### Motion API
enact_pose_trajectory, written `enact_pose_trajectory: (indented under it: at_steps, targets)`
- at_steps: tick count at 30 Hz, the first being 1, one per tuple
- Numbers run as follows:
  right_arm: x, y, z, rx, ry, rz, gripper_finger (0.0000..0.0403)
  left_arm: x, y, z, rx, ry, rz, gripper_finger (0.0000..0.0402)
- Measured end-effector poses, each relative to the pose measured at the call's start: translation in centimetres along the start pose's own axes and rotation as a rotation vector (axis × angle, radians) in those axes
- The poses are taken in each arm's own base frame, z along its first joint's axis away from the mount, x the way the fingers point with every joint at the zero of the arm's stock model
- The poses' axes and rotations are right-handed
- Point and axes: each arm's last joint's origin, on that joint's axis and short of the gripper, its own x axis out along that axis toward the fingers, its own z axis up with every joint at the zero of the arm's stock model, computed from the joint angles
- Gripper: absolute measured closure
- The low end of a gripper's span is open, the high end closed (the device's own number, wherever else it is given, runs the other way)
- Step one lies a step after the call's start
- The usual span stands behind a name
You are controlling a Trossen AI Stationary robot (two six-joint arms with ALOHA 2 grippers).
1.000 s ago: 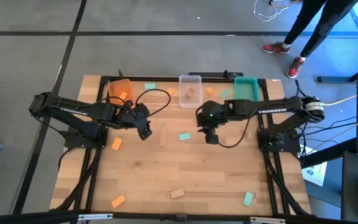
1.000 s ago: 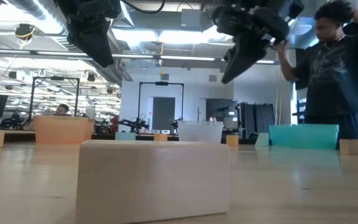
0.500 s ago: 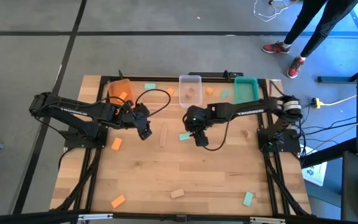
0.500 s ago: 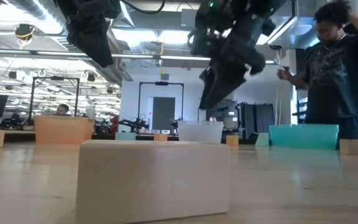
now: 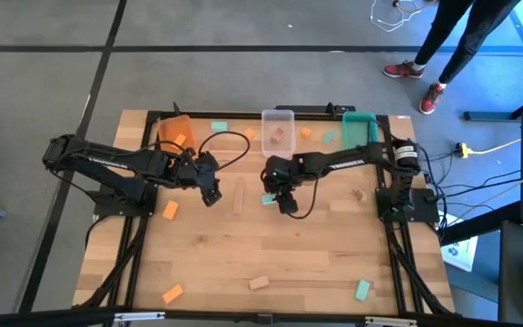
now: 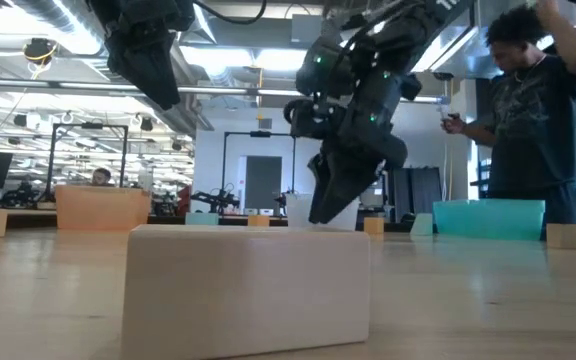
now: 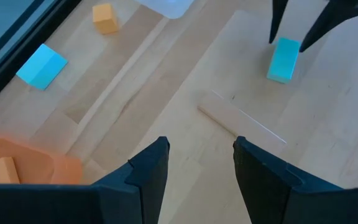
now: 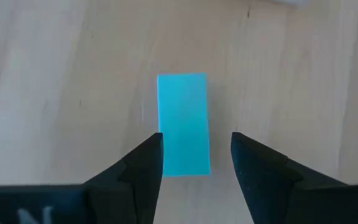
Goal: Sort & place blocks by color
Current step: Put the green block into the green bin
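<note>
Two spread fingers of the right pincer (image 8: 195,165) straddle a teal block (image 8: 183,124); descending squarely should secure its long sides.

a teal block (image 8: 183,123) lies on a pale wooden table (image 5: 271,250), with orange blocks (image 5: 170,210), a plain wood block (image 5: 238,197), an orange bin (image 5: 174,130), a clear bin (image 5: 278,133) and a teal bin (image 5: 360,128).

Overhead, table-level, two wrist close-ups
</note>
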Motion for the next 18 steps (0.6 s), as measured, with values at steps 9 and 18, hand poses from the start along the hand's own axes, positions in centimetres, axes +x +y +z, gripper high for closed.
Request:
enact_pose_trajectory:
  at_steps: [9, 18]
  targets:
    - [1.10, -0.77, -0.41, 0.016, -0.007, 0.049, 0.0214, 0.00, 0.00, 0.00, 0.000, 0.000, 0.000, 0.0231]
    - [1.12, -0.70, -0.42, 0.018, -0.018, 0.095, 0.0214, 0.00, 0.00, 0.00, 0.000, 0.000, 0.000, 0.0231]
